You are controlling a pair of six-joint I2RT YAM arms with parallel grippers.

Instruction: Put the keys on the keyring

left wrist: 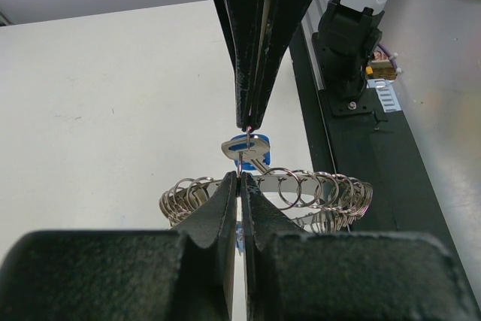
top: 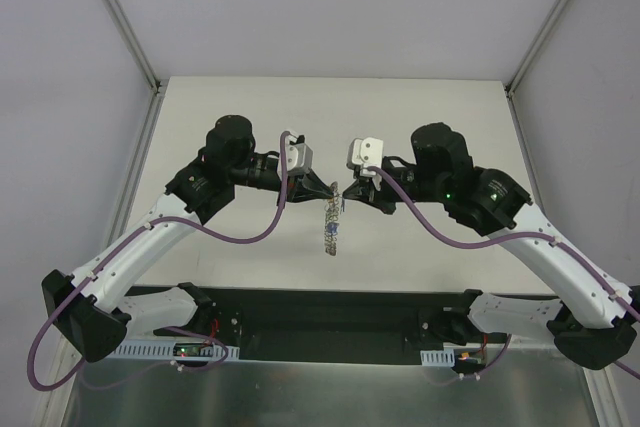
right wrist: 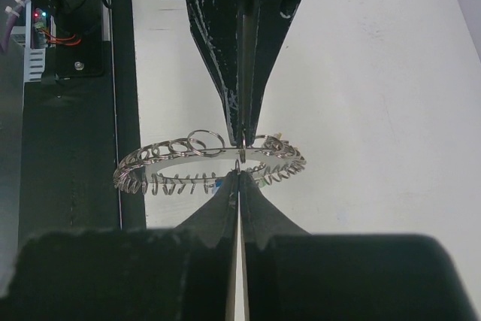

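Observation:
The keyring (top: 330, 227) hangs on edge in the air between the two grippers over the middle of the table. It is a flat grey ring (left wrist: 301, 186) with many small split rings round its rim, also seen in the right wrist view (right wrist: 188, 159). My left gripper (top: 331, 190) is shut at the keyring's rim (left wrist: 240, 177). My right gripper (top: 346, 192) is shut tip to tip against it, pinching a thin small split ring (right wrist: 238, 166). A blue-headed key (left wrist: 254, 146) sits between the two sets of tips. Tiny yellow (right wrist: 275, 137) and green (right wrist: 264, 180) key heads show among the rings.
The white table (top: 330, 117) has grey walls on three sides. A black base strip (top: 330, 312) with the arm mounts and circuit boards runs along the near edge, just below the hanging ring.

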